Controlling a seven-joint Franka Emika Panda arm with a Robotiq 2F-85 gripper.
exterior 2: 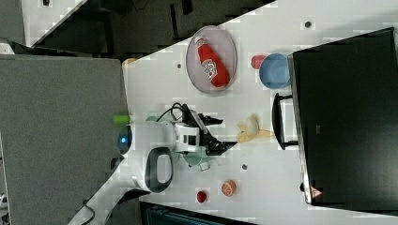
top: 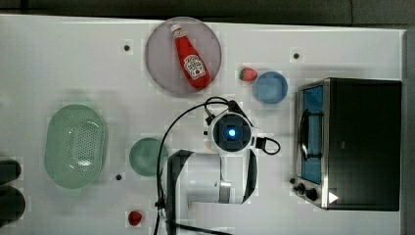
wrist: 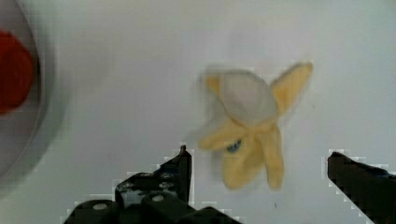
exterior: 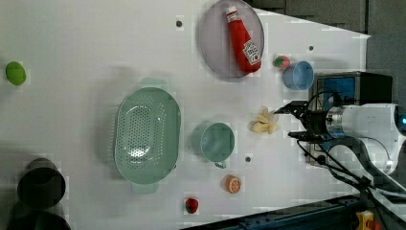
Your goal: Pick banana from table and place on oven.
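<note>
The banana, pale yellow with cream flesh and splayed peel strips, lies on the white table. In the left view the banana sits between the teal cup and the oven. My gripper is open and hovers over it, one dark finger on each side of the peel. It appears open just beside the banana in the left view and the right view. The oven has a black top, a blue glass door and nothing on it. My arm's wrist hides the banana in the top view.
A ketchup bottle lies on a grey plate. A blue bowl and a strawberry stand near the oven. A green colander, a teal cup, an orange slice and a red fruit sit farther off.
</note>
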